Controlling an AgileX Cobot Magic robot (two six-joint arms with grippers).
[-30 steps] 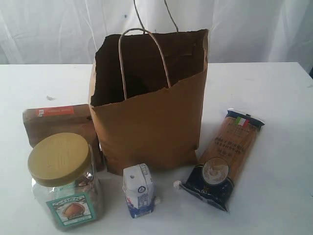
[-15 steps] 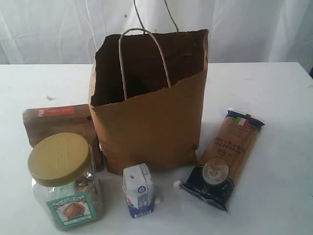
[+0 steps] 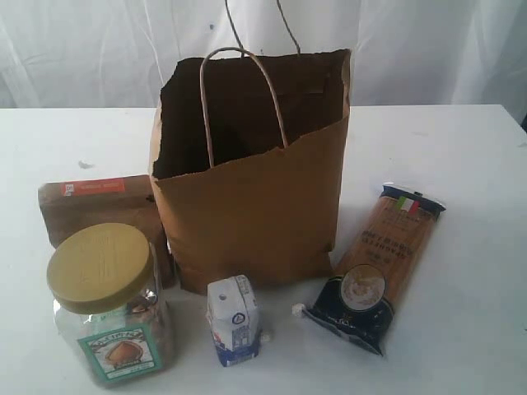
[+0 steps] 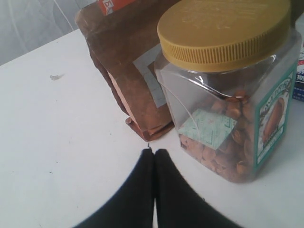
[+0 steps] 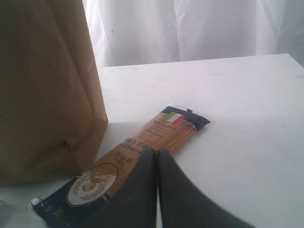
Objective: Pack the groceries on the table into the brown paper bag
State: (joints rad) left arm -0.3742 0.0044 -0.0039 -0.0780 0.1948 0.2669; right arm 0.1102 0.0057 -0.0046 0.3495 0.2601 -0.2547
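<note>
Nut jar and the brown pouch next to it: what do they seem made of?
The nut jar looks like clear glossy plastic: see-through walls with sheen, nuts visible. Its lid is matte tan with a ribbed edge, probably plastic. The brown pouch looks like matte kraft paper, creased, with folded seams.

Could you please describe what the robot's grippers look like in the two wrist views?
The left gripper has two smooth matte black fingers, broad at the base and tapering to narrow tips. The right gripper has the same shape in dark grey-black. No cables or markings show on either, and the arms themselves appear in no view.
</note>
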